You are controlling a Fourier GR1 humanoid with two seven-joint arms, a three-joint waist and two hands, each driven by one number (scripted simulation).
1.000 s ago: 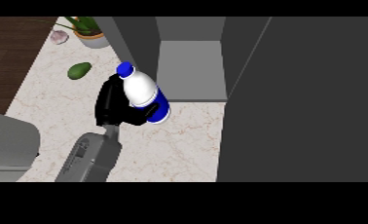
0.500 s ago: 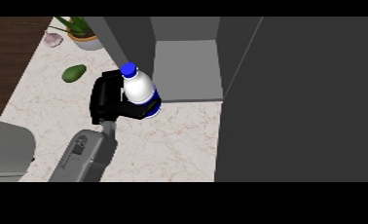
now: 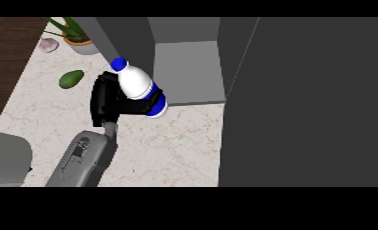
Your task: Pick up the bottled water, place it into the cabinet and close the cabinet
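Note:
The bottled water (image 3: 136, 83) is white with a blue cap and a blue base. It tilts with its cap toward the upper left, just in front of the open cabinet's (image 3: 186, 69) left front corner. My left hand (image 3: 108, 102) is shut on the bottle from the left, and its fingers wrap the lower half. The grey forearm comes up from the lower left. The cabinet's inner shelf shows bare grey. Its open door (image 3: 303, 104) is a big dark panel filling the right side. My right hand does not show.
A green avocado (image 3: 71, 79) lies on the marble counter (image 3: 170, 144) left of the hand. A potted plant (image 3: 77, 38) and a small pinkish object (image 3: 49, 45) stand at the back left. A grey rounded shape (image 3: 13, 159) sits at the lower left edge.
My left hand has carried the bottle a little up and to the left, nearer the cabinet's front edge. The whole view has shifted slightly.

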